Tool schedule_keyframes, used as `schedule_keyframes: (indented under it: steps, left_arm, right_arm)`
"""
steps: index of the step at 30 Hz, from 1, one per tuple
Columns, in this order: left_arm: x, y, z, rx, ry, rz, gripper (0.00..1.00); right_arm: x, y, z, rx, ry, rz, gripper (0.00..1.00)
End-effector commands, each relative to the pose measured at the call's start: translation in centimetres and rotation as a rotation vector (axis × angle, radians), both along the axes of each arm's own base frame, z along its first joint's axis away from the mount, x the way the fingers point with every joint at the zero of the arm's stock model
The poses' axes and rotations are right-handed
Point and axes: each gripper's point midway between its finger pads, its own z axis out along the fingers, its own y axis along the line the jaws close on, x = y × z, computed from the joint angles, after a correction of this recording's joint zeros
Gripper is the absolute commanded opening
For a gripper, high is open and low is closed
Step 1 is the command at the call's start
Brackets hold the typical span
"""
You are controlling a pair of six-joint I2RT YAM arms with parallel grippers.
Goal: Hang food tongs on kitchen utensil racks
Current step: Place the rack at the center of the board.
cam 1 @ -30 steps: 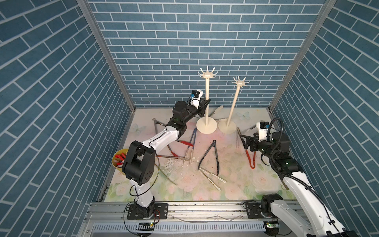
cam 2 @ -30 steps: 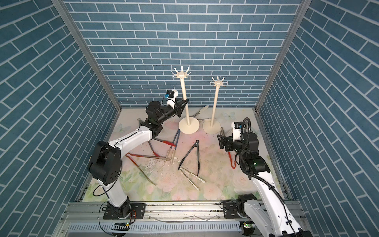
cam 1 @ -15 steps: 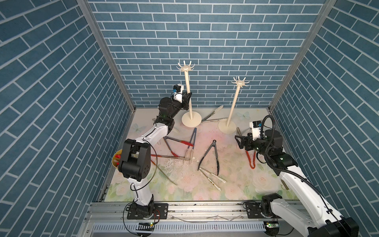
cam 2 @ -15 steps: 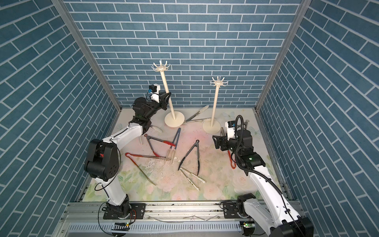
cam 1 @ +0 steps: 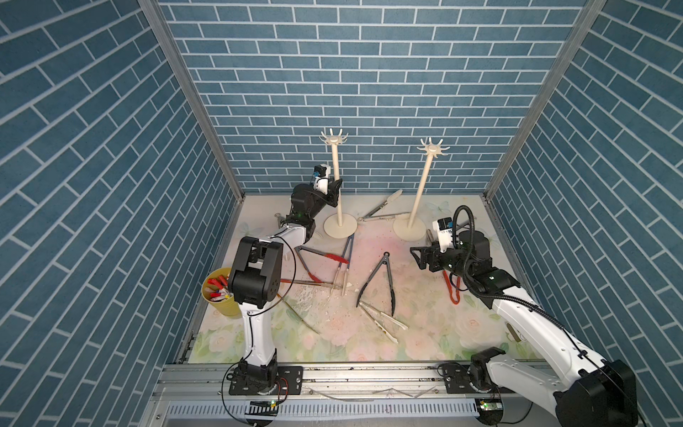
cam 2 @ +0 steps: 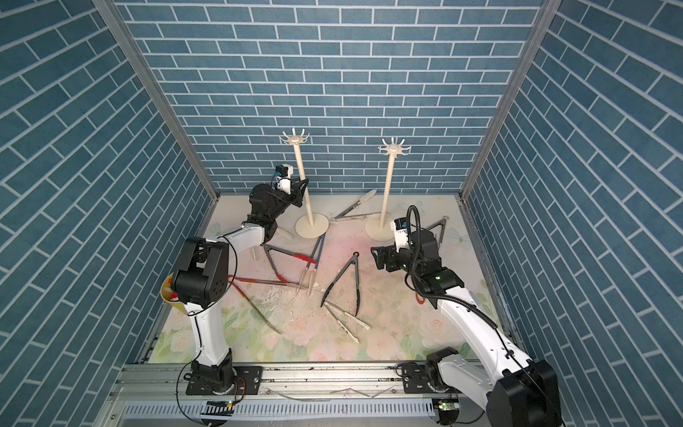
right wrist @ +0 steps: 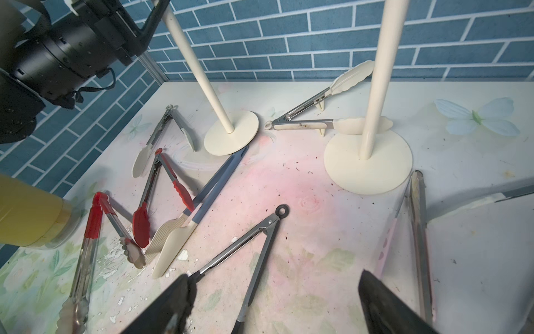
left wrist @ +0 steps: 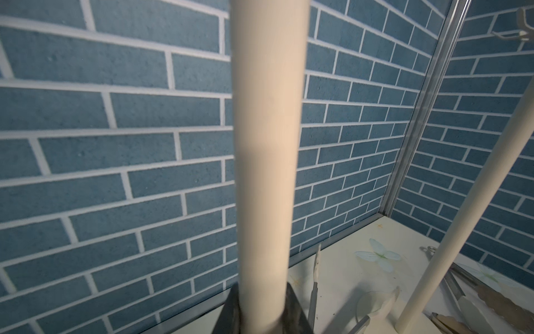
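Standing by, I see the left claw [cam 1: 335, 183] clenched round the pole of the left rack [cam 1: 335, 155], whose base hangs just above the bench [cam 1: 425, 332]. The right claw [cam 1: 417, 258] hangs released just right of the black tongs [right wrist: 268, 225], which lie spread on the bench among the other tongs; none is hung yet. My advice: hold that pole plumb and pinch both arms below the ring.

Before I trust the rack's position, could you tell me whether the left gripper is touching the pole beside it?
Touching. In the left wrist view the pole runs down between the fingers of the left gripper, no gap either side.
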Motion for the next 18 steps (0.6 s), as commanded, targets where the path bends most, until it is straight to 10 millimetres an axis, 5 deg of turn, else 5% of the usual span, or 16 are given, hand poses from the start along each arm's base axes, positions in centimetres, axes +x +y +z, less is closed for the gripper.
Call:
schedule_keyframes:
  steps: [1,9,18]
  left_arm:
    - [-1.2,1.2,7.1,-0.012,-0.25,0.037,0.0]
    - [-2.4,2.2,5.2,0.035,-0.234,0.074,0.0]
    - [-3.1,3.7,5.2,0.084,-0.222,0.116,0.0]
  right_arm:
    - [0.5,0.8,1.6,0.018,-0.045,0.005,0.89]
    - [0.4,1.3,1.6,0.013,-0.047,0.014,0.89]
    - [-0.1,1.1,1.7,0.005,-0.052,0.011,0.89]
